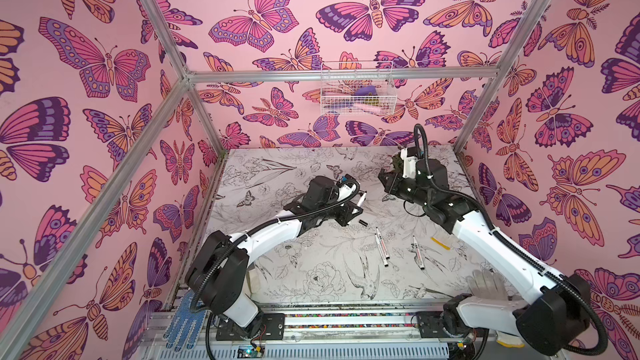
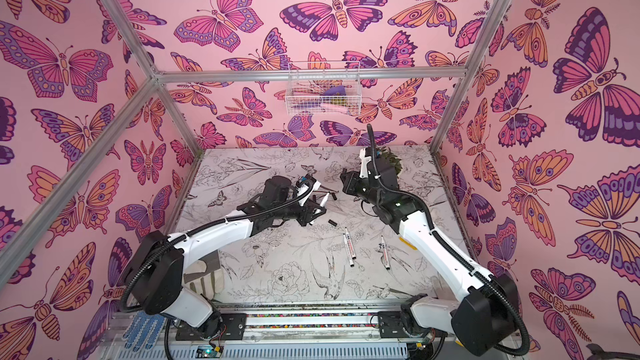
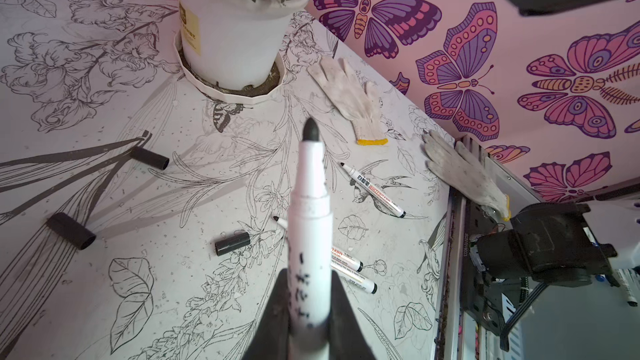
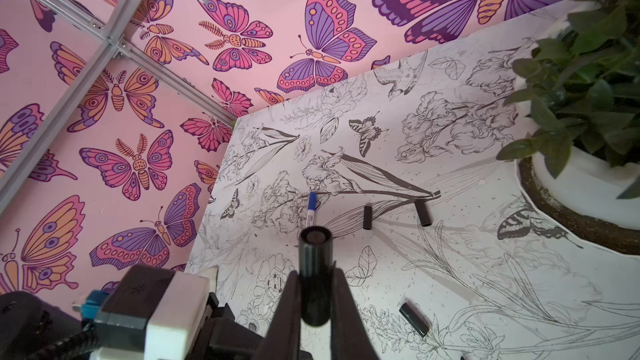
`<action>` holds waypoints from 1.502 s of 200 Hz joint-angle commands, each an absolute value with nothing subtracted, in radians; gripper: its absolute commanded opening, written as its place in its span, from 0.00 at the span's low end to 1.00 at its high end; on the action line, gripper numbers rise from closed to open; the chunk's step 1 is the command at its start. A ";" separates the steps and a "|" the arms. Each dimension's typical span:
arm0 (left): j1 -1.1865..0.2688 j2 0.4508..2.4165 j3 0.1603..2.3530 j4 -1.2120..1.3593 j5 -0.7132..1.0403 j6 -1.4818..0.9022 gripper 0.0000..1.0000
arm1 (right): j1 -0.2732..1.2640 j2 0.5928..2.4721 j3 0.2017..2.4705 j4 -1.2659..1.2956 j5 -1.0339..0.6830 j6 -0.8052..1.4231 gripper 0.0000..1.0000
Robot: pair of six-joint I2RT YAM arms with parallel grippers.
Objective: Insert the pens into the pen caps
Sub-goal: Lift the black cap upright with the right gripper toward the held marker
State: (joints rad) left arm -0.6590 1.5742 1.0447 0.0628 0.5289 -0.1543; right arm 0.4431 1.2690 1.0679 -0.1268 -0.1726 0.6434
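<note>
- The left gripper was clamped on the barrel of the held pen. It gripped well back, so most of the barrel and the dark tip stuck out free ahead of the jaws, leaving the working end clear to enter a cap.
- The right gripper was closed on a black cap. It pinched the rear part, so the open mouth faced away from the jaws, ready to take a tip.
- Both items hung above the table, near each other around its middle, apart and not touching.
- The held pen's long axis ran straight out of the left gripper, tip leading. In a top view it slanted toward the far side and the right gripper.
- The cap's axis ran out of the right gripper toward the left arm's side. Neither wrist view showed the other item ahead, so the two axes were probably not yet lined up.
- Three loose pens lay flat nearer the front, roughly front to back.
- A blue-capped pen lay farther back.
- Three loose caps lay on their sides.
</note>
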 commanded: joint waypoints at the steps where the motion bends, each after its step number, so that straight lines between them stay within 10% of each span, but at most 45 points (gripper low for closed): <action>1: -0.666 1.579 1.071 0.102 0.553 -0.168 0.00 | 0.439 1.291 1.060 -0.088 -0.287 0.633 0.00; 300: -0.688 1.585 1.088 0.111 0.522 -0.172 0.00 | 0.431 1.297 1.028 -0.049 -0.386 0.597 0.00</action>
State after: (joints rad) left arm -0.6823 1.5860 1.0786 0.0837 0.5232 -0.1696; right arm 0.4389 1.2903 1.0256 -0.0658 -0.3935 0.6201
